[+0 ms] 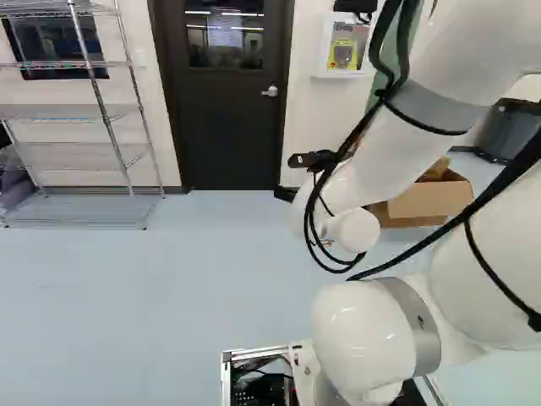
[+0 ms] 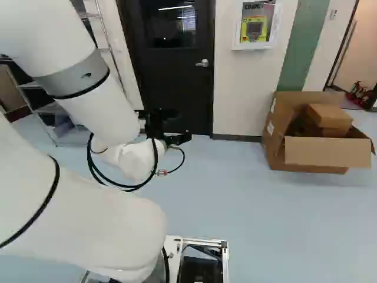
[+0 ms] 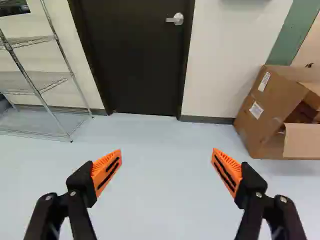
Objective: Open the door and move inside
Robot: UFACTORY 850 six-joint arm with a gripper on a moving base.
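As seen in all three views, noted the door point(image 3: 132, 55) closed in its dark frame point(image 3: 187, 55), ahead across the floor point(image 2: 265, 206). Found the handle point(image 3: 176, 19) near the door's edge, on the side toward the box: a silver lever, level, pointing in toward the middle of the door. Logged a window point(image 1: 203, 51) in the upper part, with a sheet of paper point(image 1: 226, 30) at the glass (near or far face, cannot tell) and strips of light showing.

Read jaws as released: spread wide in the wrist view, with orange pads point(image 3: 107, 170) well apart and floor visible between. Placed well short of the door, with the handle farther ahead, in line with the gap. Seen across the lower part of the door in the right base view.

Outward, on the handle side: wall point(image 3: 220, 60), bearing a white case point(image 2: 256, 46) with a yellow device point(image 2: 254, 29) inside; then a green strip point(image 2: 303, 47). Below, on the floor, an open cardboard box point(image 2: 330, 152), flap out, holding a smaller box point(image 2: 328, 115). On the door's other side: wire rack point(image 1: 84, 211), standing near the wall. Nearest: arm point(image 1: 423, 135), strung with black cables point(image 1: 505, 181).
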